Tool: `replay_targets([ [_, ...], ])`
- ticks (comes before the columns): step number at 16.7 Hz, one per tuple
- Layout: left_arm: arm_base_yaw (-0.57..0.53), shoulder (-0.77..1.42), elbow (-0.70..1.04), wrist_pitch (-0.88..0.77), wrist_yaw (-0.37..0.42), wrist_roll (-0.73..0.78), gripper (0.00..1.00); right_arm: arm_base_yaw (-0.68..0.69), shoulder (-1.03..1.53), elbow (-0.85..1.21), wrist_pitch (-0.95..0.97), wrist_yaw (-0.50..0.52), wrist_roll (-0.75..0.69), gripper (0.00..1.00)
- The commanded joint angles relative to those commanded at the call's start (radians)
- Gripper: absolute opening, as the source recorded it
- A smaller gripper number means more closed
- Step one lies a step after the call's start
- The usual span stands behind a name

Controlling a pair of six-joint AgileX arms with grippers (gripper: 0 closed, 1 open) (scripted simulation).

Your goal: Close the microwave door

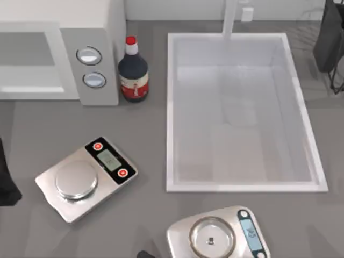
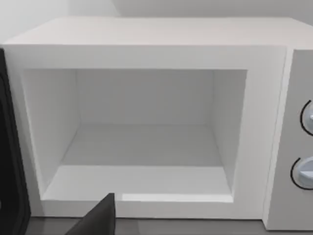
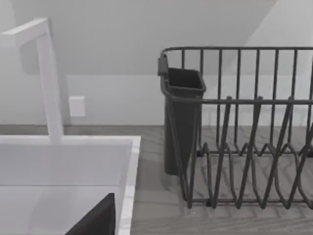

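The microwave [image 1: 102, 19] stands at the back left of the worktop [image 1: 150, 161]. Its door [image 2: 9, 147] is swung open. In the left wrist view it appears as a dark upright strip at the edge of the opening, and the white cavity [image 2: 146, 142] is fully exposed. The grey control panel [image 1: 94, 67] with two round knobs lies beside the cavity.

The left gripper [image 2: 98, 220] is in front of the opening and faces the cavity; whether it is spread or pressed together cannot be told. The left arm [image 1: 6, 185] is at the worktop's left edge.

A dark bottle [image 1: 133, 70] stands just beside the control panel. To its right is the sink [image 1: 171, 107]. Two scales [image 1: 86, 177] [image 1: 217, 234] lie nearer the front.

The right gripper [image 3: 98, 220] is over the sink's edge, facing a wire rack [image 3: 234, 127]; its state cannot be told.
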Motion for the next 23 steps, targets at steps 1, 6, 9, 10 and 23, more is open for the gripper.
replay_targets([
  [1,0.0,0.0,0.0,0.0,0.0,0.0,1.0,0.0,0.0,0.0,0.0,0.0,0.0,1.0],
  [6,0.0,0.0,0.0,0.0,0.0,0.0,0.62,0.0,0.0,0.0,0.0,0.0,0.0,1.0],
  [9,0.0,0.0,0.0,0.0,0.0,0.0,0.4,0.0,0.0,0.0,0.0,0.0,0.0,1.0],
  [10,0.0,0.0,0.0,0.0,0.0,0.0,0.32,0.0,0.0,0.0,0.0,0.0,0.0,1.0],
  [23,0.0,0.0,0.0,0.0,0.0,0.0,0.0,0.0,0.0,0.0,0.0,0.0,0.0,1.0],
])
